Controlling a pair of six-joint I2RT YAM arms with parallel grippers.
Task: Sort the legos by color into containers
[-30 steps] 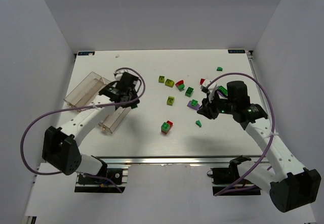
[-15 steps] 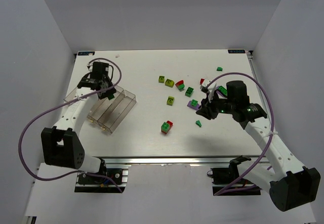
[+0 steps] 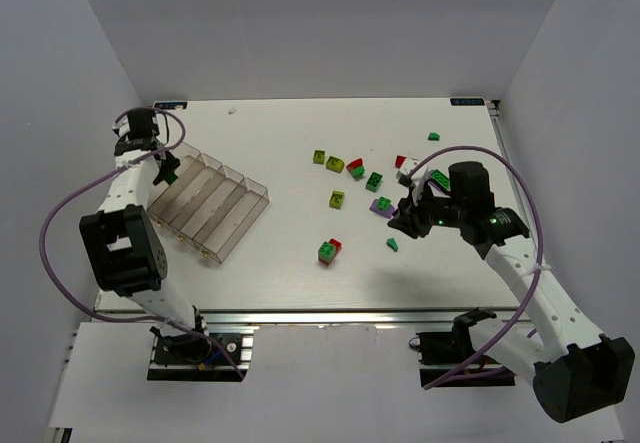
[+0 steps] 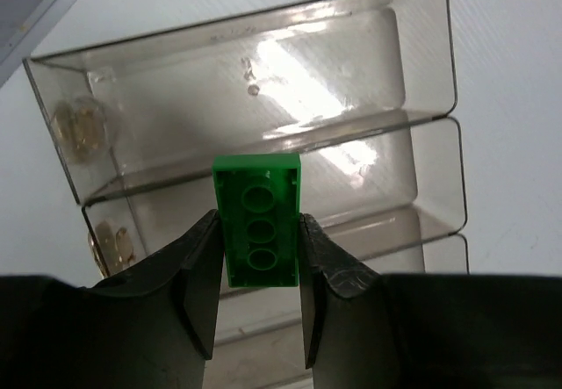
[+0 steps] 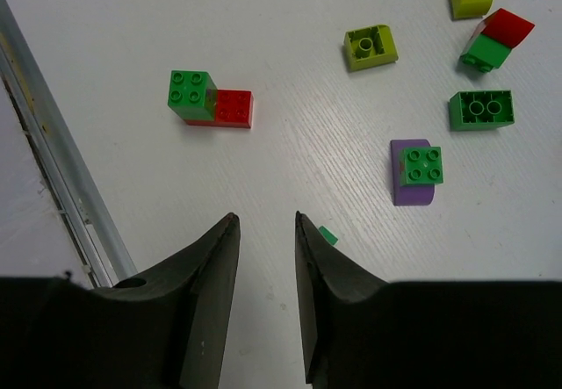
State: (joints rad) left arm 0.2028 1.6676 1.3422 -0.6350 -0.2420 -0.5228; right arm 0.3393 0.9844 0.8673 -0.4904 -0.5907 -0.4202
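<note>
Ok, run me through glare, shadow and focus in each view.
Left wrist: bright glare streaks across the clear tray, yet the green brick pinched in the left gripper reads sharp. Right wrist: even light, the purple brick crisp, the right gripper a dark mass with little detail. Top external: only soft, faint shadows on the table, no glare.

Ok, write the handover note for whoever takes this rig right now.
Left gripper: shut on a green brick, held above the left end of the tray.
Right gripper: open, empty, over the table beside a tiny green piece.
Done: nothing sorted; the compartments in view are empty.
Left: drop the green brick, then sort the loose legos mid-table: green, yellow-green, red, purple, some stuck together.
</note>
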